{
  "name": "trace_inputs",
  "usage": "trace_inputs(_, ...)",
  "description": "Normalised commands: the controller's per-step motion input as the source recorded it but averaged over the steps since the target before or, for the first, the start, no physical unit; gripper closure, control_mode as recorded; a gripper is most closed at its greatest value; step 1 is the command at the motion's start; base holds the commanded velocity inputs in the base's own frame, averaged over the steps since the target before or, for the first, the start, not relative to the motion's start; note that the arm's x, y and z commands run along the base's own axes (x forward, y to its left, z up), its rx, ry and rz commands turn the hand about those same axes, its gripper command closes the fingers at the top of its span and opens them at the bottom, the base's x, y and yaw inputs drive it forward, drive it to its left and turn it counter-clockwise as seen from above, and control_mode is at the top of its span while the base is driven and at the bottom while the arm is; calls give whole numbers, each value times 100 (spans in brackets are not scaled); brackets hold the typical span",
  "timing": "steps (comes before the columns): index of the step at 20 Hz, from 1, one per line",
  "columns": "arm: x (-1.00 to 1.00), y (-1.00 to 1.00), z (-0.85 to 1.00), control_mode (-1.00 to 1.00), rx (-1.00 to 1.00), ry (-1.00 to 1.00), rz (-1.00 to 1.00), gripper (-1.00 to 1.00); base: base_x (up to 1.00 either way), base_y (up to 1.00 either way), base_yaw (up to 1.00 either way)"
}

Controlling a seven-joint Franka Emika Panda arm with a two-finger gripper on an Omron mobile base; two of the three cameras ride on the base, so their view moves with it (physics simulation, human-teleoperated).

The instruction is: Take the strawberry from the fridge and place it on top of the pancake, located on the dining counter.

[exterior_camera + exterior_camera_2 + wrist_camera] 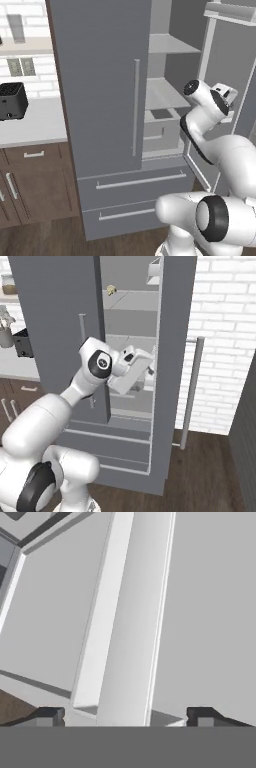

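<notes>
A tall matte grey fridge (100, 100) dominates the kitchen, its left door shut and its right door (172, 356) swung wide, baring pale grey shelves (165, 95) inside. In the left base view the white arm (220, 150) climbs from about 5 o'clock toward the open compartment at 3 o'clock; in the right base view it rises from 7 o'clock to the frame's centre, its hand in front of the open door's inner side. A long silver bar handle (192, 391) stands on the open door at roughly 3 o'clock in that view. Two drawers (135, 195) run across the fridge's foot. At 9 o'clock in the left base view, a black toaster (12, 101) sits on a white counter (35, 125) over brown wooden cabinets (35, 185). The gripper (125, 717), seen from the hand view, has its two dark fingertips (47, 717) set far apart with nothing between them, facing pale fridge panels. A small tan item (111, 290) rests on an upper shelf at 12 o'clock in the right base view. The strawberry's whereabouts cannot be told.
</notes>
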Motion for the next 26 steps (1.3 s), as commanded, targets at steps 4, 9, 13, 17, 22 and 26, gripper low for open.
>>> trace_inputs(4,-2,79,63,-100,-10,0,5,-100,0,0,0)
trace_inputs(9,0,95,47,-100,15,-9,0,-100,0,0,0)
trace_inputs(13,6,36,-27,-100,82,-42,0,-100,0,0,0)
trace_inputs(17,0,20,-23,-100,92,-48,-3,-100,0,0,0)
trace_inputs(22,0,56,77,-100,19,-49,-15,-100,0,0,0)
trace_inputs(26,15,98,89,-100,0,-39,-7,-100,0,0,0)
